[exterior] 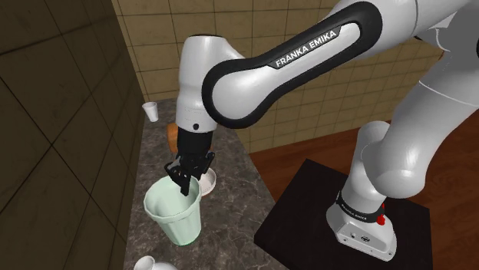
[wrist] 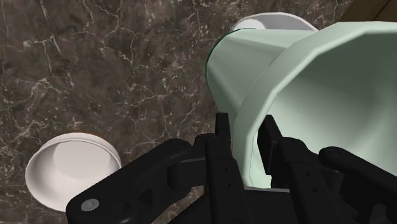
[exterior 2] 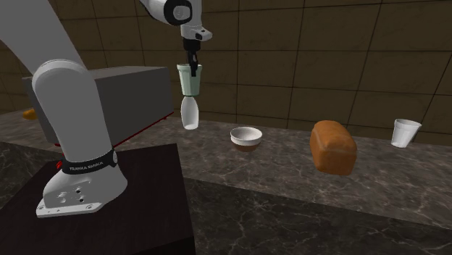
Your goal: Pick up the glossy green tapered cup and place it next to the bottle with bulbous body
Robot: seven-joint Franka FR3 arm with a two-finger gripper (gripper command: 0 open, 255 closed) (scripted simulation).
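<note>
The pale green tapered cup (exterior: 175,215) hangs upright in the air over the dark marble counter (exterior: 222,230). My gripper (exterior: 186,180) is shut on its rim, one finger inside and one outside. In the second exterior view the cup (exterior 2: 190,81) hangs from the gripper (exterior 2: 193,67) just above the white bulbous bottle (exterior 2: 190,114). The wrist view has the black fingers (wrist: 222,137) clasping the cup wall (wrist: 299,76), with the bottle's white top (wrist: 273,22) showing past the cup. The bottle (exterior: 151,266) sits at the shoulder view's bottom edge.
A white bowl (exterior 2: 246,136) stands on the counter near the bottle, also beside my gripper (wrist: 70,168). Farther along lie a brown bread loaf (exterior 2: 333,147) and a small white cup (exterior 2: 405,132). A grey box (exterior 2: 109,98) stands behind the black stand (exterior 2: 137,188). Tiled walls border the counter.
</note>
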